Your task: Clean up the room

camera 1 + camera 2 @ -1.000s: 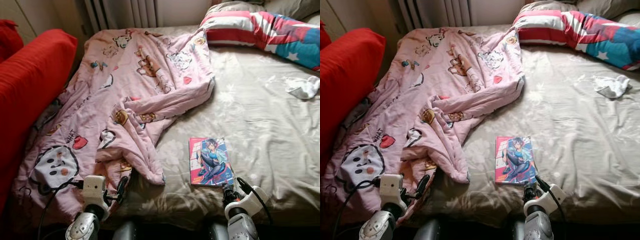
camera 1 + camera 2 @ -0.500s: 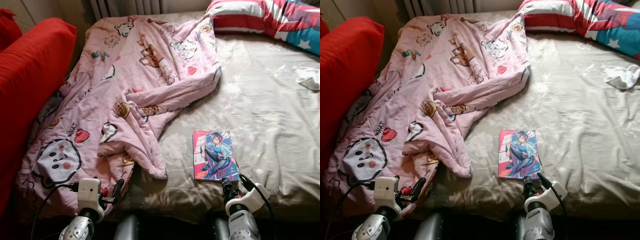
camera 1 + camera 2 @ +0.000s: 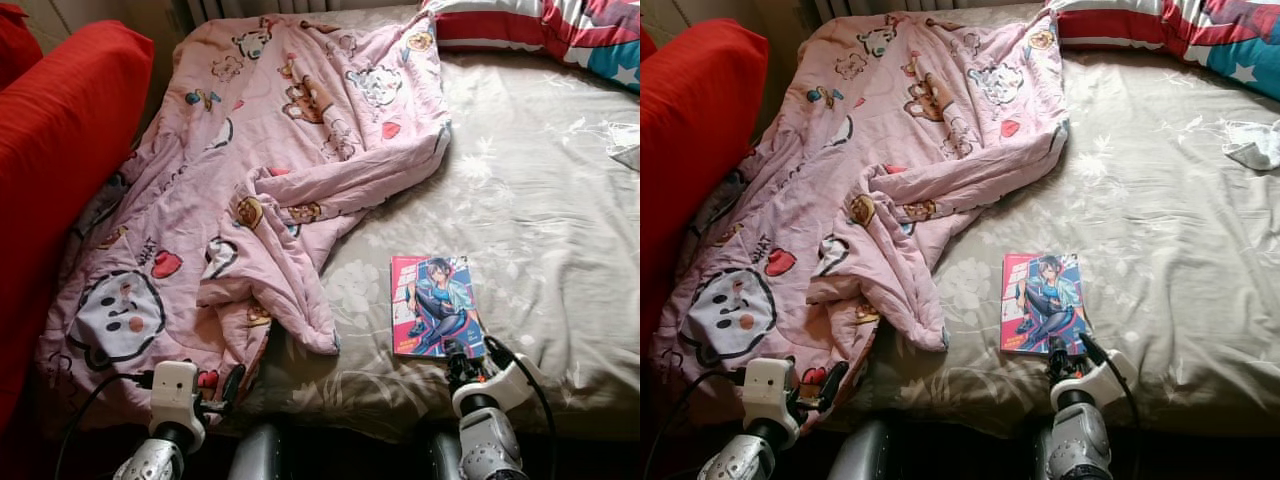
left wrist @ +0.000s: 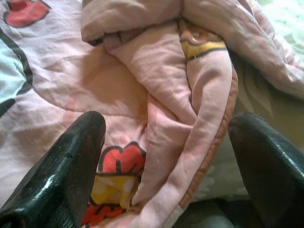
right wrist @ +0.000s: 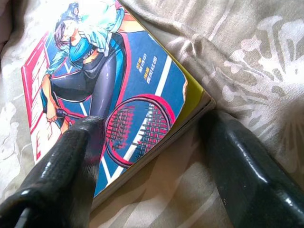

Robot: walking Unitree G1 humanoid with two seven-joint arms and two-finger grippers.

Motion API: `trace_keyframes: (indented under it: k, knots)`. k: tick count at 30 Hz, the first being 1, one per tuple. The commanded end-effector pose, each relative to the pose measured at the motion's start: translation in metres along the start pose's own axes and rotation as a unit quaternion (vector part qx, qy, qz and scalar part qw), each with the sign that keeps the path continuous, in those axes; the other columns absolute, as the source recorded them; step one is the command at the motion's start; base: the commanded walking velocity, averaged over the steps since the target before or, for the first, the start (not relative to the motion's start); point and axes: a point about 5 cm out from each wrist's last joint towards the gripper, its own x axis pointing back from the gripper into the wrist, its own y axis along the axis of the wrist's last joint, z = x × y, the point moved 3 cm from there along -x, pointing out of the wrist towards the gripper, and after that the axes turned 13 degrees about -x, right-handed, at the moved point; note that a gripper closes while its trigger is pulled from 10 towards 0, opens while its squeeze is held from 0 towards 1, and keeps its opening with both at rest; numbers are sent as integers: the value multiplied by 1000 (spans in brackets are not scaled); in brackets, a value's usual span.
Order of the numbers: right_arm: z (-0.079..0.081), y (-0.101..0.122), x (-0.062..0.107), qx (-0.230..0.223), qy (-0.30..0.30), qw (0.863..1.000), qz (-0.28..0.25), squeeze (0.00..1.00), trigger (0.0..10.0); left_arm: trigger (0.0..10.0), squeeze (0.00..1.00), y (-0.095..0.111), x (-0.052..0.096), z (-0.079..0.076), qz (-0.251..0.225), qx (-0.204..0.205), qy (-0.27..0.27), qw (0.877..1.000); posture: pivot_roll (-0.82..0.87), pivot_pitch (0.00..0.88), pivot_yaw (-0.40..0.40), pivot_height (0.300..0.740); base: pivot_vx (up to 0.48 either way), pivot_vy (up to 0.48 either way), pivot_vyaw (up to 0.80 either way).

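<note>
A comic book (image 3: 435, 305) with a tennis player on its cover lies flat on the beige bed sheet (image 3: 540, 200) near the front edge. My right gripper (image 3: 460, 356) is open at the book's near right corner. In the right wrist view that corner (image 5: 190, 95) sits between the two black fingers (image 5: 66, 175), the left one over the cover. A crumpled pink cartoon blanket (image 3: 250, 170) covers the bed's left half. My left gripper (image 3: 230, 385) is open at the blanket's near hem (image 4: 209, 142), fingers apart on either side of a fold.
A red sofa cushion (image 3: 50, 170) borders the bed on the left. A striped red, white and blue pillow (image 3: 540, 25) lies at the head of the bed. A small white cloth (image 3: 1252, 143) lies on the sheet at the far right.
The camera has moved forward and tilted down, so the bed looks closer. My right gripper has come up to the book's near corner. The book and blanket lie as before.
</note>
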Motion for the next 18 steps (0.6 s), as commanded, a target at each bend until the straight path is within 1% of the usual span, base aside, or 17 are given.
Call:
trace_keyframes:
  k: [1,5,8,9,10,11,12,16,18]
  knots:
    - [-6,-3,2,-8,-13,1000,5,0,10000,10000,0,-7,7,1,17,-6,-4,1000,126,328,122,587,0,0,0]
    - [-7,-5,2,-11,-18,1000,10,0,10000,10000,0,-7,8,1,18,-6,-4,1000,133,335,122,587,0,0,0]
    - [-11,-13,5,-50,-23,998,30,0,10000,10000,0,-7,12,0,20,-7,-4,1000,147,344,125,587,0,0,0]
    - [-10,-18,6,-70,-16,997,41,0,10000,10000,0,-7,15,0,20,-12,-7,1000,155,349,127,587,0,0,0]
    - [-9,-19,6,-79,-14,996,43,0,10000,10000,0,-7,16,0,20,-14,-8,1000,157,351,128,587,0,0,0]
    - [-9,-19,6,-79,-14,996,43,0,10000,10000,0,-7,16,0,20,-14,-8,1000,157,351,128,587,0,0,0]
    - [-8,-21,6,-97,-8,994,48,0,10000,10000,0,-6,18,-1,19,-16,-10,1000,167,363,131,587,0,0,0]
    - [-5,-26,7,-117,4,991,60,0,10000,10000,0,-6,22,-2,20,-21,-12,1000,178,373,133,587,0,0,0]
    - [-2,-28,7,-131,18,989,66,0,10000,10000,0,-6,26,-1,23,-24,-12,999,193,385,137,587,0,0,0]
